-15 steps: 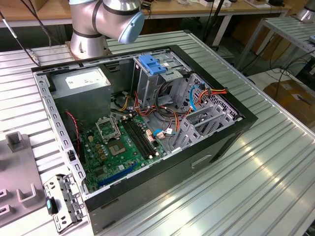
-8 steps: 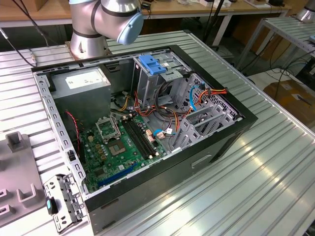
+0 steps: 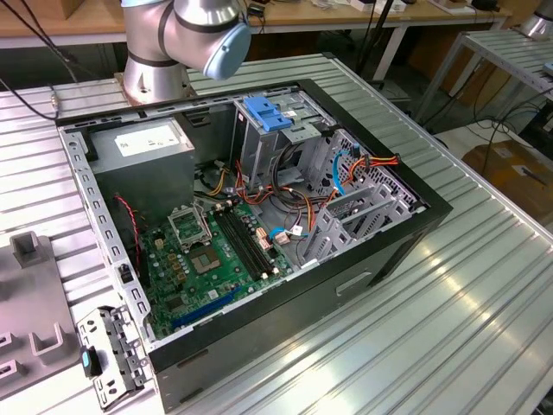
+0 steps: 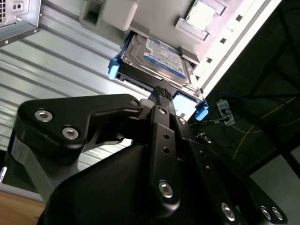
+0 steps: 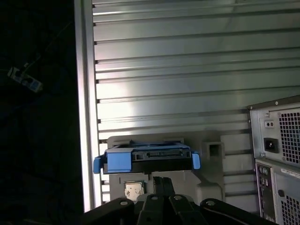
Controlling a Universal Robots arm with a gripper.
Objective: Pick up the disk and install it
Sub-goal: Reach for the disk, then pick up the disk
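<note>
Disk [image 4: 157, 58] stands on edge, label facing sideways, in a grey holder [image 4: 110, 14] on the ribbed bench [image 4: 56, 61], with blue rails along both sides. In the second wrist view the end effector [image 4: 161, 92] sits at the disk's near edge. It is fully shut and does not have hold of the disk. Exterior view: open computer case [image 3: 380, 251] at frame centre, arm [image 3: 186, 35] at upper left.
</note>
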